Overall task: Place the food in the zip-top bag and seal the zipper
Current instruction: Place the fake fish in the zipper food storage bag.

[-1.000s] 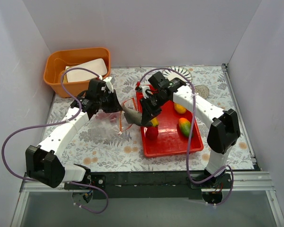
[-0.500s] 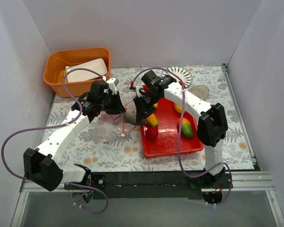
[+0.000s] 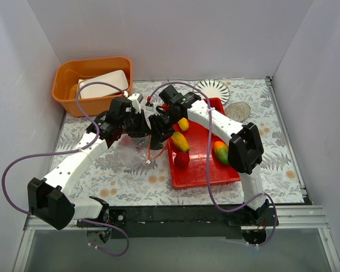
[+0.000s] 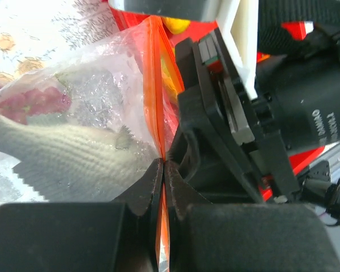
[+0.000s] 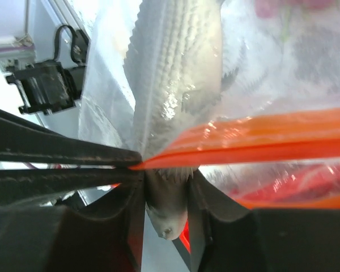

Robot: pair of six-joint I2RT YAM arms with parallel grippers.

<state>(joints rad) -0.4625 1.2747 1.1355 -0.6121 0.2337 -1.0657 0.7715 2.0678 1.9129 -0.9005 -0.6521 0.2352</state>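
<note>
The clear zip-top bag (image 3: 130, 150) lies left of the red tray, and its orange zipper strip (image 4: 154, 85) stands up on edge. My left gripper (image 4: 164, 167) is shut on that strip; it also shows in the top view (image 3: 137, 126). My right gripper (image 5: 166, 181) is opening around the head of the grey fish (image 5: 175, 68). The fish's body reaches through the mouth into the bag, under the strip (image 5: 260, 136). In the top view the right gripper (image 3: 157, 131) sits right against the left one. Purple grapes (image 4: 37, 102) lie inside the bag.
The red tray (image 3: 201, 170) holds three mangoes (image 3: 179, 141) (image 3: 221, 152) (image 3: 183, 123) and a red apple (image 3: 182, 159). An orange bin (image 3: 65, 90) with a white object stands at the back left. A striped plate (image 3: 212, 88) lies at the back.
My right gripper has carried the fish left off the tray and into the bag's mouth. My left gripper has kept its hold on the strip and shifted slightly right.
</note>
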